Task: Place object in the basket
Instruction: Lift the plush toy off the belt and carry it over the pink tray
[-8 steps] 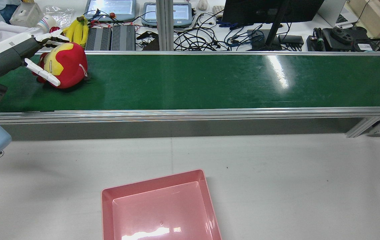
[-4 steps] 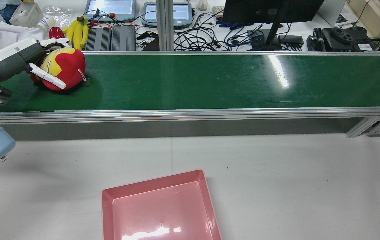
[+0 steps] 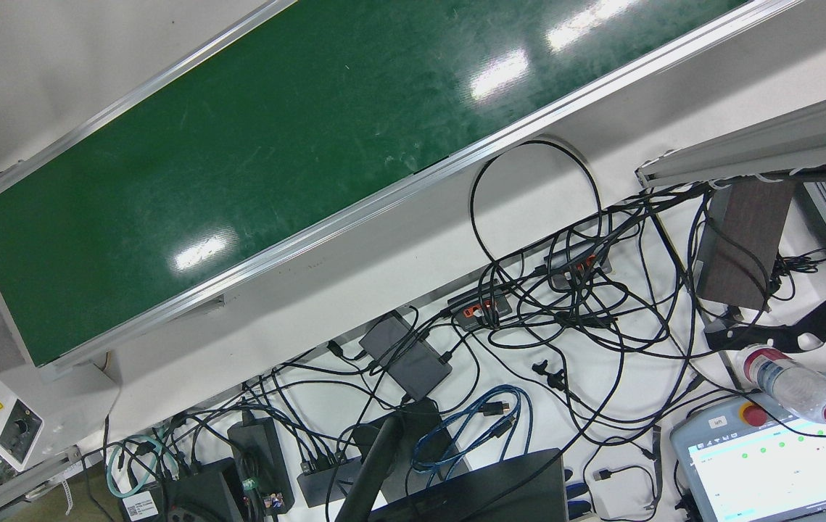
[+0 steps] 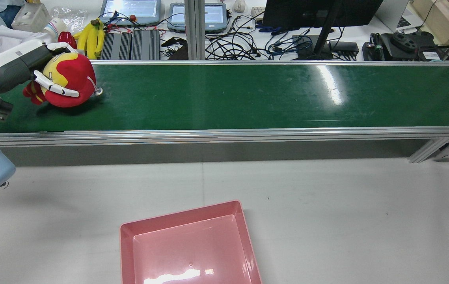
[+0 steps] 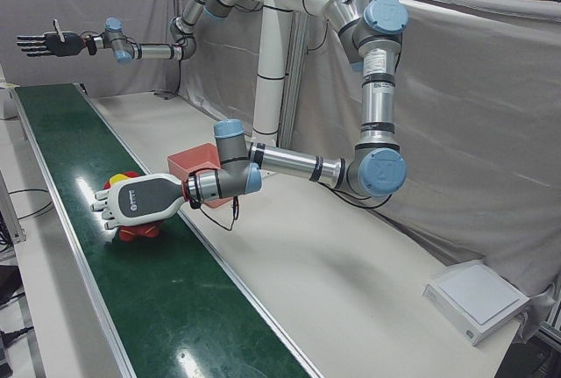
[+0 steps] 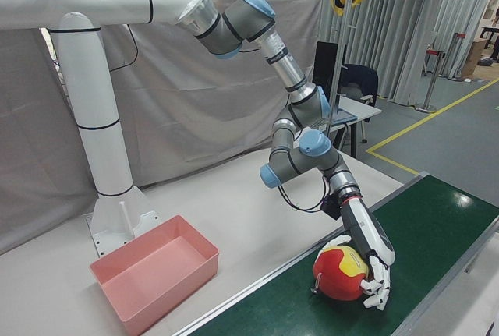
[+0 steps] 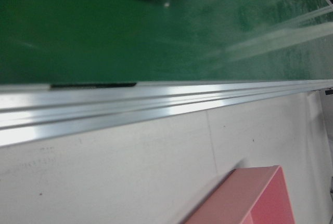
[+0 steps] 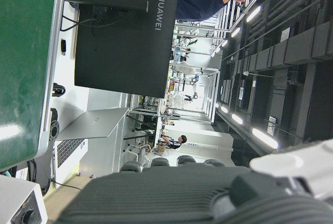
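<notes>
Red and yellow, the plush toy [image 4: 68, 81] sits at the left end of the green conveyor belt [image 4: 248, 96], my left hand [image 4: 31, 67] wrapped round it from the side, white fingers [image 4: 56, 90] curled round it. My right hand [image 5: 39, 43] hangs high beyond the belt's far end, fingers spread, holding nothing. I see the pink basket [image 4: 129, 232] on the white table [image 4: 346, 221], well apart from the toy.

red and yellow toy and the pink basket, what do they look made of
The red and yellow toy, held in the left hand, looks like soft plush: matte, fuzzy, rounded, with a small hanging loop. The pink basket looks like moulded plastic, smooth and glossy, since its floor reflects the ceiling lights.
</notes>
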Action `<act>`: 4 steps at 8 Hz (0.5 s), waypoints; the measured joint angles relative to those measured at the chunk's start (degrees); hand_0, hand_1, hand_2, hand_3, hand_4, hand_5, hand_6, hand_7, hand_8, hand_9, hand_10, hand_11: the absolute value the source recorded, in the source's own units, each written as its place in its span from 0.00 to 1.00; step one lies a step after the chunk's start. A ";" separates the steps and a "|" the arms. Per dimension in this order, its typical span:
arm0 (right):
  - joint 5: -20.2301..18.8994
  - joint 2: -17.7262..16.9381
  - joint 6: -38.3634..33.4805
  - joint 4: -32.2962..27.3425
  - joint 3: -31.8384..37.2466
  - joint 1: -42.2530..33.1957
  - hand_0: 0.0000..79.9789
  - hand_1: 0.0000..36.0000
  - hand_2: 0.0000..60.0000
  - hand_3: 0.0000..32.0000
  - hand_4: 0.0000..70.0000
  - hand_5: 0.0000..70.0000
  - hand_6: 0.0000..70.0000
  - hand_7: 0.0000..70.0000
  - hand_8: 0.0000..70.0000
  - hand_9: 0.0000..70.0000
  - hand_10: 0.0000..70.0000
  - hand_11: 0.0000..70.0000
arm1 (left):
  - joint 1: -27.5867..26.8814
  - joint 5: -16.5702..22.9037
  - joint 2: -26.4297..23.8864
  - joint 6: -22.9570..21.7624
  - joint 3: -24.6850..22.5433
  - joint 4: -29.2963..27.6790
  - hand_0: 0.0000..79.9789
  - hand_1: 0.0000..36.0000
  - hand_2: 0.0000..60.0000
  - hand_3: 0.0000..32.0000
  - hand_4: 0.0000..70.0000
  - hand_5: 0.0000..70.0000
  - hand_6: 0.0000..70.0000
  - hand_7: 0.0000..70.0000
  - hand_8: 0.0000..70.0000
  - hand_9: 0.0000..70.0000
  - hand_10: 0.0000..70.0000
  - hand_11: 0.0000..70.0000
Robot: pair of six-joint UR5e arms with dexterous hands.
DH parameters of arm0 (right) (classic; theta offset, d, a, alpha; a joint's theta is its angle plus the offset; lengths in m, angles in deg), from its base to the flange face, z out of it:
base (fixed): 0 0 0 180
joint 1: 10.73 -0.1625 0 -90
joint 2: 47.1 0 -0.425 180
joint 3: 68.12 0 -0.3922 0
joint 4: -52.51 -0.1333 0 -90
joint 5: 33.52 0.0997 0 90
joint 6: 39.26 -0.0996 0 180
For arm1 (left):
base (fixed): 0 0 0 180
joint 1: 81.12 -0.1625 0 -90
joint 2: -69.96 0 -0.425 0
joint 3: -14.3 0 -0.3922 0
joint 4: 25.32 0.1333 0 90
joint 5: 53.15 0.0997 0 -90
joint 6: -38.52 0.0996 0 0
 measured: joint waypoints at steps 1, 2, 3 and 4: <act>0.00 -0.01 0.00 0.03 0.00 -0.03 0.00 0.00 0.00 0.00 0.00 0.00 0.00 0.00 0.00 0.00 0.00 0.00 | -0.16 0.17 0.41 -1.82 -2.89 -0.11 0.63 0.67 0.95 0.00 0.34 1.00 0.31 0.68 0.59 0.85 0.51 0.74; 0.00 -0.01 0.00 0.06 0.00 -0.05 0.00 0.00 0.00 0.00 0.00 0.00 0.00 0.00 0.00 0.00 0.00 0.00 | -0.43 0.44 1.33 -3.18 -7.04 -0.03 0.63 0.67 0.95 0.00 0.34 1.00 0.31 0.69 0.58 0.84 0.51 0.74; 0.00 -0.01 0.00 0.07 0.00 -0.05 0.00 0.00 0.00 0.00 0.00 0.00 0.00 0.00 0.00 0.00 0.00 0.00 | -1.45 1.05 2.52 -4.04 -12.17 0.59 0.63 0.68 0.94 0.00 0.35 1.00 0.31 0.68 0.57 0.83 0.50 0.73; 0.00 -0.01 0.00 0.08 0.00 -0.03 0.00 0.00 0.00 0.00 0.00 0.00 0.00 0.00 0.00 0.00 0.00 0.00 | -4.28 1.52 3.42 -4.80 -16.86 1.72 0.63 0.69 0.96 0.00 0.36 1.00 0.31 0.68 0.57 0.83 0.50 0.73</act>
